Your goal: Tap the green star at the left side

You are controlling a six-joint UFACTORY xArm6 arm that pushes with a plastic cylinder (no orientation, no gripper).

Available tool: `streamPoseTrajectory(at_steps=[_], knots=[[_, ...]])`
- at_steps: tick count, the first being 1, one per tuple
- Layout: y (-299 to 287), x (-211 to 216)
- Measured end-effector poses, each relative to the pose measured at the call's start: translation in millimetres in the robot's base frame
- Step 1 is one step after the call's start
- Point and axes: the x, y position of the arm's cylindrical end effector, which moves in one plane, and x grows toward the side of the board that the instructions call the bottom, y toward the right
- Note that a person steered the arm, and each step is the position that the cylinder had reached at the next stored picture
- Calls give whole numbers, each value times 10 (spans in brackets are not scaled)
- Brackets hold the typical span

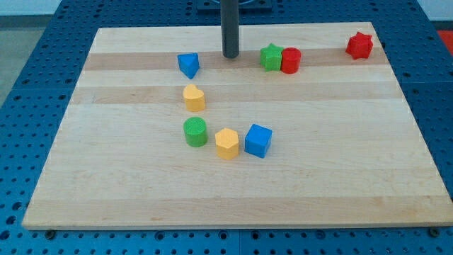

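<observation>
The green star (270, 57) sits near the view's top, a little right of centre, touching a red cylinder (291, 60) on its right. My tip (231, 55) rests on the board just left of the green star, with a small gap between them. A blue triangular block (188, 64) lies to the left of my tip.
A red star (359, 45) is at the top right. A yellow block (194, 97) lies below the blue triangle. A green cylinder (195, 132), a yellow hexagonal block (226, 143) and a blue cube (258, 139) form a row in the middle of the wooden board (354, 170).
</observation>
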Motion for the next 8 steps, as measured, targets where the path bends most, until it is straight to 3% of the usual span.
streamPoseTrajectory(at_steps=[5, 8], knots=[[38, 33], [359, 13]])
